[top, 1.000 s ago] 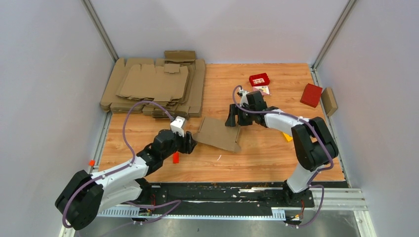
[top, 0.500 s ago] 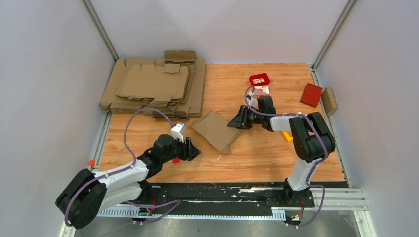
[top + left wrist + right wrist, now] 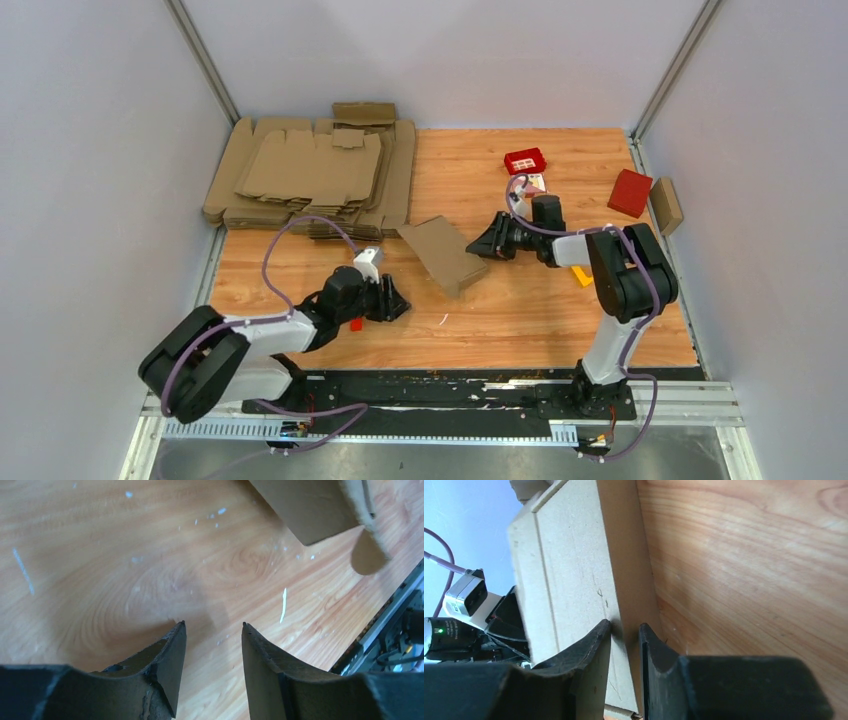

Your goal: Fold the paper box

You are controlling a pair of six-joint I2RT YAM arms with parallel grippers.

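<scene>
**Fold the paper box: right jaws on the box edge, left jaws free**

Top external view:
- The paper box [image 3: 443, 255], plain brown and partly folded, lies at mid-frame on the wooden table [image 3: 520, 315], turned at a slant.
- The right gripper [image 3: 487, 243] reaches in from the right and meets the box's right-hand edge.
- The left gripper [image 3: 398, 302] sits low over the table, below and left of the box and apart from it.
- A pile of flat cardboard blanks [image 3: 310, 180] fills the upper left of the table.
- Two red boxes [image 3: 525, 160] [image 3: 630, 192] stand at the upper right, well apart from the paper box.

Left wrist view:
- The left gripper [image 3: 212, 627] has its fingers apart.
- Only bare table [image 3: 125, 555] shows in the gap, and nothing is held.
- One corner of the paper box [image 3: 310, 510] shows at the upper right of the frame, clear of the fingertips.

Right wrist view:
- The right gripper [image 3: 624, 627] has its jaws drawn narrow and clamped on the paper box [image 3: 569, 565].
- A strip of the cardboard edge runs down between the two fingers.
- The box's broad face fills the left and centre of the frame, and the table [image 3: 749, 570] fills the right.
</scene>
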